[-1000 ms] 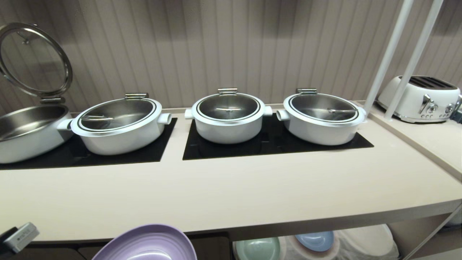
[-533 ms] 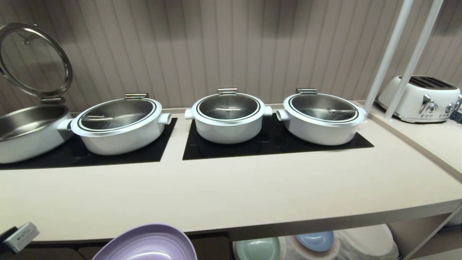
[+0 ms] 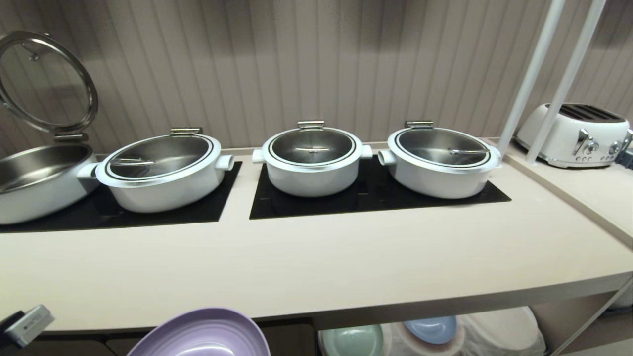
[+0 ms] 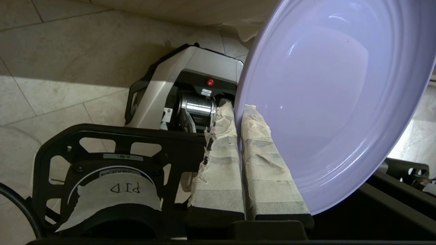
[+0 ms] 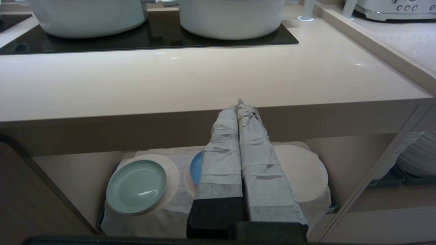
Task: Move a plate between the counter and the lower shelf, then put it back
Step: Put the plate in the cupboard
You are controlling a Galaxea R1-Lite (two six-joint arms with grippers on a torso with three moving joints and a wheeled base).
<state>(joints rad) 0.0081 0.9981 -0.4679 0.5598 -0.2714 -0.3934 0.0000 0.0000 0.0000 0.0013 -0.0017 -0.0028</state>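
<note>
Carrying step in hand: left gripper (image 4: 238,112) clamped on the rim of the plate (image 4: 327,98), held tilted below and in front of the counter (image 3: 316,267) edge; next, probably lifting it clear and setting it flat; right gripper (image 5: 238,105) closed, empty.

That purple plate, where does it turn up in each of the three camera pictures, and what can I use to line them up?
Head view: the plate sits at the bottom edge, left of centre, below the counter's front edge.
Left wrist view: it fills the right side, its rim pinched by the left gripper.
Right wrist view: not in it.
Shared landmark: the mint green plate on the lower shelf, seen in the head and right wrist views.
</note>
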